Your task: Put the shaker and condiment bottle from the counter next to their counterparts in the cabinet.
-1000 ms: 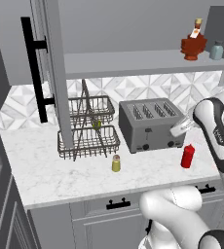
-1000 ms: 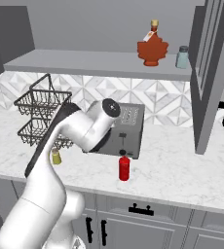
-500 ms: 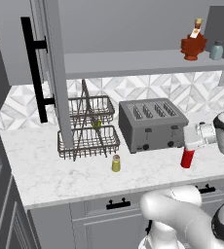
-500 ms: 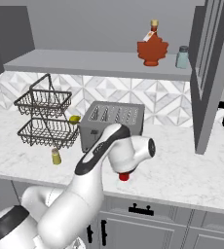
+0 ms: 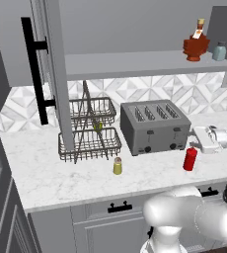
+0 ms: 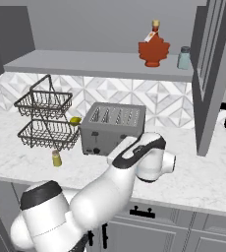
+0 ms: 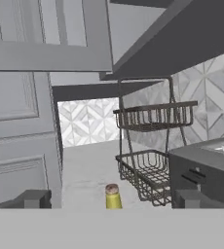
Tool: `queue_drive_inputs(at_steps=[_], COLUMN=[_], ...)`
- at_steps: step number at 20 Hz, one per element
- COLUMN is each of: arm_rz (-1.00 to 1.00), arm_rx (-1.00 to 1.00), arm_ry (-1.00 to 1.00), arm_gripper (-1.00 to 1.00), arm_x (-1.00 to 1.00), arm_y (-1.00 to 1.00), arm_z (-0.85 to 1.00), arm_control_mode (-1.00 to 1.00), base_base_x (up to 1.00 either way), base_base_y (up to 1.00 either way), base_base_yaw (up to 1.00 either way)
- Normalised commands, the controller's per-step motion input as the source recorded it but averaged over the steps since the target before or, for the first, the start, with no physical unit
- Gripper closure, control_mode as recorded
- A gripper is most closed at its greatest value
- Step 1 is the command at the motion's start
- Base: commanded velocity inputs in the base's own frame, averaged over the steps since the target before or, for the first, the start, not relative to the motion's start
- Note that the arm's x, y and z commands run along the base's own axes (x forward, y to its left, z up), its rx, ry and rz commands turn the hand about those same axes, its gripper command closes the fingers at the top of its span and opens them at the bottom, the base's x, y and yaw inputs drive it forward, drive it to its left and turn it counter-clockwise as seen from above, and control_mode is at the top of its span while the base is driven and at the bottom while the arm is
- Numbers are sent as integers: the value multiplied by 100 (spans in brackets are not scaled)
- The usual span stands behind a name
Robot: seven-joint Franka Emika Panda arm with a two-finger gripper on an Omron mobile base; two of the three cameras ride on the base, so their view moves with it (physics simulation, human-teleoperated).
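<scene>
The red condiment bottle (image 5: 189,159) stands upright on the white counter (image 5: 61,178), in front of the toaster's right end. My gripper (image 5: 201,140) hovers just up and right of the bottle, apart from it, pointing left along the counter. In the hand view its fingertips (image 7: 34,198) stand wide apart and open, with nothing between them. The small yellowish-green shaker (image 5: 117,166) (image 6: 56,158) (image 7: 113,196) stands farther off, in front of the wire basket. On the cabinet shelf (image 5: 135,63) sit the counterparts: a dark-red bottle (image 5: 196,45) (image 6: 154,49) and a pale blue-grey shaker (image 5: 219,51) (image 6: 184,57).
A grey toaster (image 5: 155,126) (image 6: 113,128) sits mid-counter, close to my hand. A two-tier wire basket (image 5: 89,129) (image 7: 150,146) stands left of it. The open cabinet door (image 5: 49,74) with its black bar handle hangs at the left, another door (image 6: 211,74) at the right.
My arm has swung right and down, from beside the toaster's top to just past the red bottle. The bottle and shaker have not moved.
</scene>
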Motion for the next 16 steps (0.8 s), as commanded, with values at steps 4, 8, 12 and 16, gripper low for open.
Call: queue_drive_inputs(at_steps=[4,8,12,16], arm_rz=[10,0,4,5], arm_rx=[12,0,-18,-22], arm_ry=[-3,0,1,0], arm_gripper=[-100,-100,-100,-100], arm_x=[2,0,-1,-2], arm_y=[-74,0,-23,-42], arm_z=[-2,0,-14,-22], arm_control_mode=[-100,-100,-100,-100], base_base_x=[0,0,0,0], base_base_y=[0,0,0,0], base_base_yaw=[0,0,0,0])
